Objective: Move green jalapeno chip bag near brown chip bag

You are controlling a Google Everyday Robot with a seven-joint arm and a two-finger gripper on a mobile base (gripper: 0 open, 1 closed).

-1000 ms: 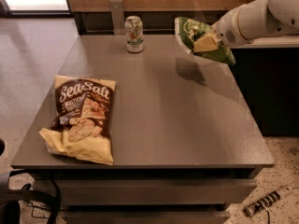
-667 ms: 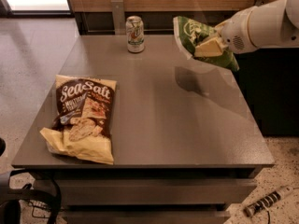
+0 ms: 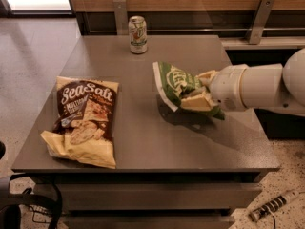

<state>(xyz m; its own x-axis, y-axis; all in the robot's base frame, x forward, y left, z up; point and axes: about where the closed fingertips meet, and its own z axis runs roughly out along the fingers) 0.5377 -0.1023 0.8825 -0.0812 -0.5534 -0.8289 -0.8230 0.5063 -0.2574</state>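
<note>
Camera view: the robot's white arm [image 3: 257, 87] reaches in from the right over a grey table [image 3: 143, 147]. Its gripper [image 3: 198, 90] is over the table's right half, and the pale fingers [image 3: 196, 102] are closed tight on the green jalapeno chip bag [image 3: 174, 82]. The crumpled bag is held tilted and clear of the tabletop, with its own shadow on the surface just beneath. The brown chip bag [image 3: 86, 120] lies flat near the table's front left corner, its "Sea Salt" lettering facing up, well apart from the green bag. A green-and-white soda can [image 3: 138, 34] stands upright near the table's back edge, between the two bags from left to right but set well behind both. On the speckled floor at lower right lies a power strip [image 3: 270, 207] with its cable.
</note>
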